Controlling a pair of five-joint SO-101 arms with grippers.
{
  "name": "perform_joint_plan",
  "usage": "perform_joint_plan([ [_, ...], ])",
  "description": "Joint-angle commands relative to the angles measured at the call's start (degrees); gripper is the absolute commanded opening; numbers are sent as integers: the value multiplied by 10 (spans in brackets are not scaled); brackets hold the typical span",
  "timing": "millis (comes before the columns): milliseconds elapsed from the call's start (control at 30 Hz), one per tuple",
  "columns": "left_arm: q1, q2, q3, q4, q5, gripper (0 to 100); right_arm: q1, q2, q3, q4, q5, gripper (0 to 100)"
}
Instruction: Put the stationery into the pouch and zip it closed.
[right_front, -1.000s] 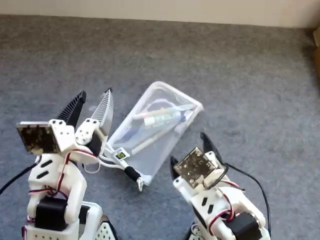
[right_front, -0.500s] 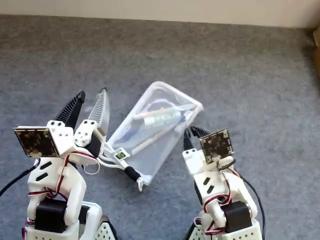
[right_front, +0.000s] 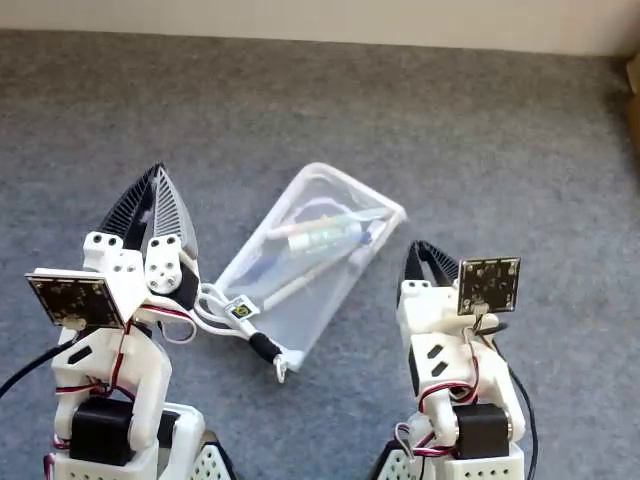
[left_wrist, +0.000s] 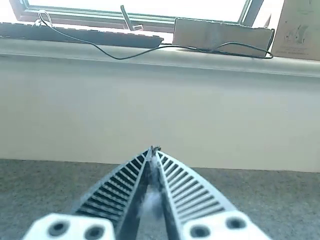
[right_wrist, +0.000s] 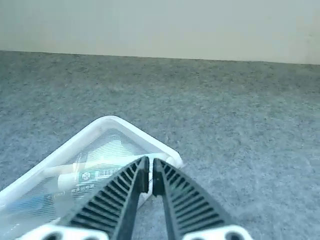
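Observation:
A clear plastic pouch (right_front: 300, 290) lies slantwise on the grey carpet between the two arms. Pens and other stationery (right_front: 322, 237) rest inside it. A black zip pull with a cord (right_front: 264, 347) trails from its near corner. My left gripper (right_front: 156, 180) is shut, empty, raised to the left of the pouch, and points at the wall in the left wrist view (left_wrist: 152, 149). My right gripper (right_front: 422, 252) is shut on nothing, just right of the pouch's far corner. The right wrist view has its tips (right_wrist: 149, 165) over the pouch's (right_wrist: 95, 162) edge.
Grey carpet (right_front: 480, 140) covers the whole surface, open on the far side and to the right. A pale wall (left_wrist: 160, 110) with a window sill and a cable (left_wrist: 100, 47) stands beyond the carpet.
The left gripper has gone from open to shut and tilted up. The right arm has swung right, away from the pouch's near edge, and its gripper has shut.

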Motion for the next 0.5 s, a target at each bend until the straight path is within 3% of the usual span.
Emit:
perform_joint_plan([
  [0, 1, -8, -24, -1, -7, 6, 6, -7, -57, -14, -5, 12],
  [167, 0, -58, -36, 55, -10, 6, 5, -7, -145, 35, -5, 12],
  [267, 1, -128, -37, 85, -51, 6, 5, -7, -184, 43, -5, 12],
  [467, 0, -112, -46, 141, -76, 6, 6, -7, -194, 97, -5, 12],
])
